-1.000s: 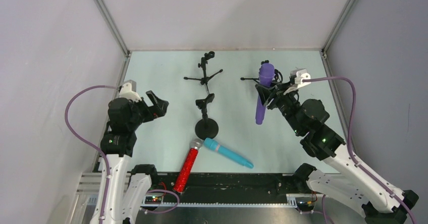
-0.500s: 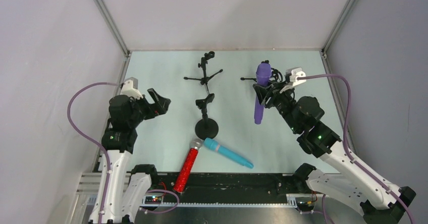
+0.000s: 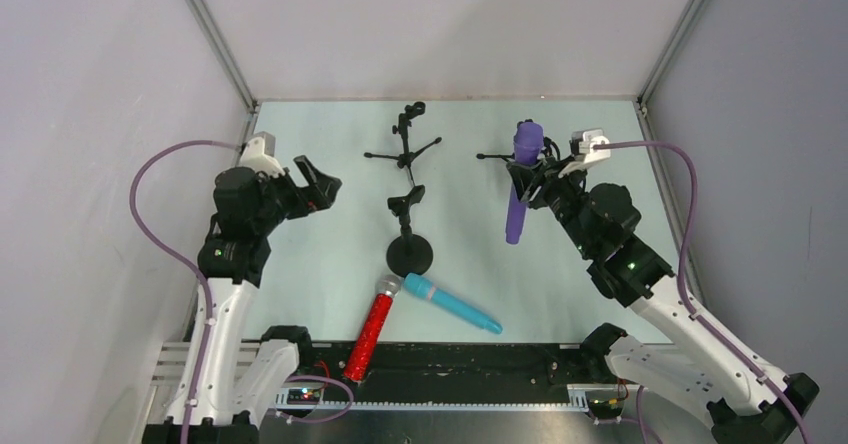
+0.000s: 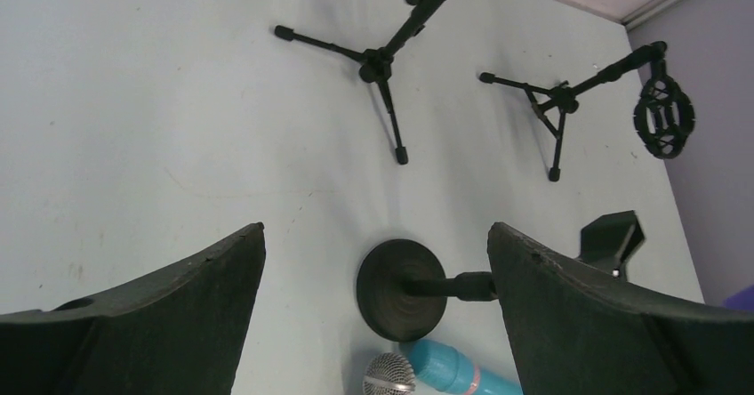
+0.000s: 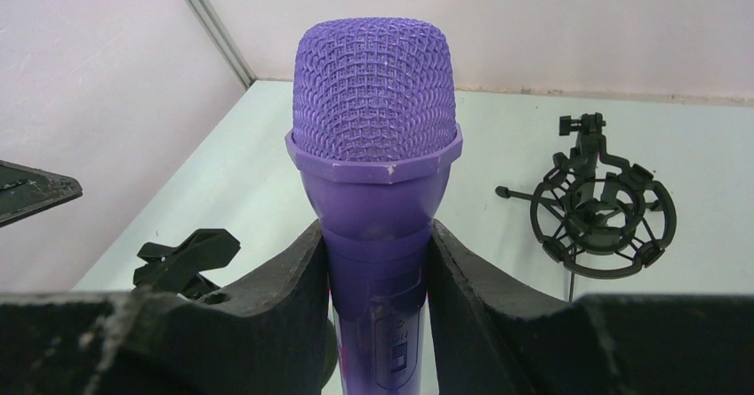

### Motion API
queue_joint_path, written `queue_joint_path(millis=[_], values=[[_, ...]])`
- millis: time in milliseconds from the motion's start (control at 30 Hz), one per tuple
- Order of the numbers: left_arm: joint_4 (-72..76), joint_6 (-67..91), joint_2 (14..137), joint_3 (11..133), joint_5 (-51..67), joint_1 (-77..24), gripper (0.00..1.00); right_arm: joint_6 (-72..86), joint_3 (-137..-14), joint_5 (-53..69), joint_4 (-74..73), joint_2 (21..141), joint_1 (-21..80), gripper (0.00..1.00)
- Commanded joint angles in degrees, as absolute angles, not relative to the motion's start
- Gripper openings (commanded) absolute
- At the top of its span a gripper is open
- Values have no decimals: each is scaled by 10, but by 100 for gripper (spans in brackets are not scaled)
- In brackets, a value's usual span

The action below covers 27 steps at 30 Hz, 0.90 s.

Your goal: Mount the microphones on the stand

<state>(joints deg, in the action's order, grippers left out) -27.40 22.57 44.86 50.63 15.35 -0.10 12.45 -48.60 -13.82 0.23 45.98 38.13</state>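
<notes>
We hold the purple microphone [image 5: 373,101] head-up at two o'clock over the table [image 3: 330,254], right gripper [image 5: 378,261] clamped on its stiff, smooth handle below the mesh head; it seems light but slippery. Left gripper [image 3: 318,190] hangs wide open at nine o'clock.

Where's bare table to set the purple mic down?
Free: table between left tool and round-base stand; also between teal mic and right arm. Crowded: centre, with centre tripod, right tripod, red mic.
</notes>
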Motion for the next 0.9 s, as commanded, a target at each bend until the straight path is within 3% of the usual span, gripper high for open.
queue_joint_path(millis=[0, 867], values=[[-256, 239, 463, 547, 127, -43, 98, 143, -489, -119, 4, 462, 364, 0], [-239, 119, 550, 639, 37, -321, 94, 180, -491, -17, -13, 511, 320, 0]])
